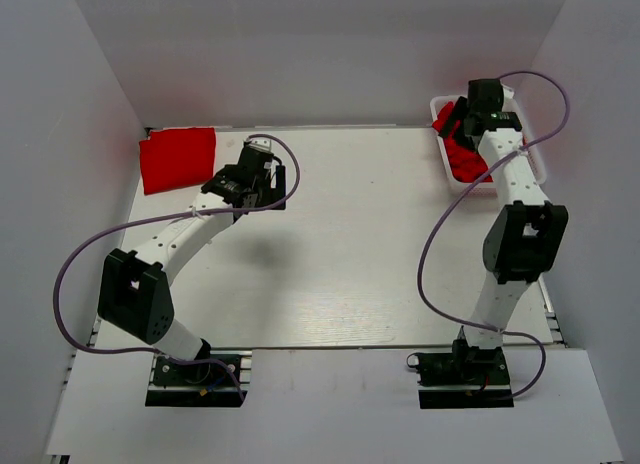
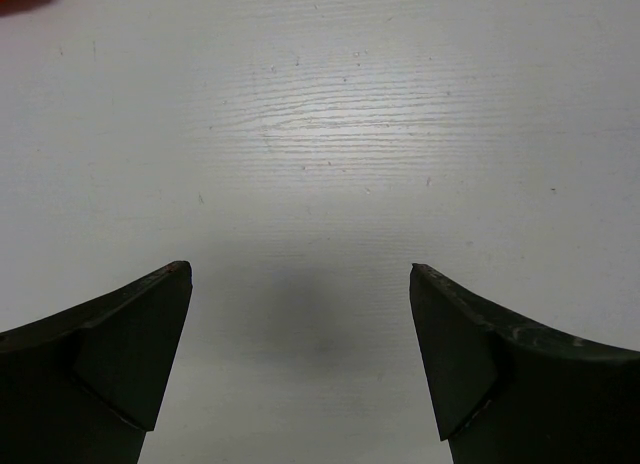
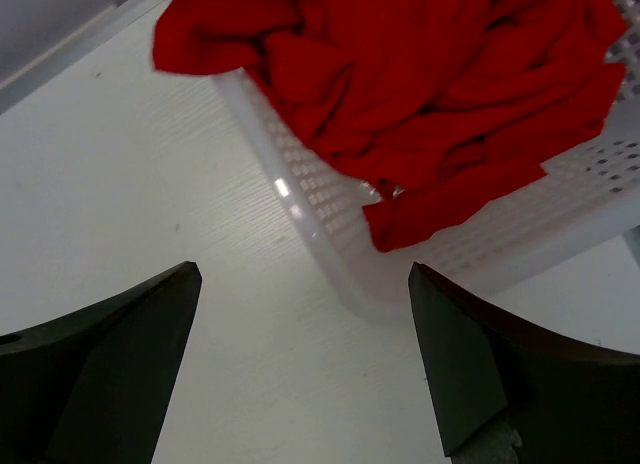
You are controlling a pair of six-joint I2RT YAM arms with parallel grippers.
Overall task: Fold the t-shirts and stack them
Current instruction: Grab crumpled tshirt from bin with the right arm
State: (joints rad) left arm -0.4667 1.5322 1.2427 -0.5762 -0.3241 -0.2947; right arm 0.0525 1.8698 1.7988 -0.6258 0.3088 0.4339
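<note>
Two grippers on your rig: left gripper [image 2: 300,272], fingers spread wide above the table [image 2: 330,114], holding nothing; right gripper [image 3: 300,272], likewise wide apart and empty, near the white basket [image 3: 320,219]. One folded t-shirt [image 1: 178,158] lies at your table's far-left corner. Crumpled t-shirts [image 3: 420,84] fill the basket, far right, cloth spilling over its rim.

A white wood-grain table [image 1: 340,244] sits enclosed by plain pale grey walls [image 1: 300,54].
</note>
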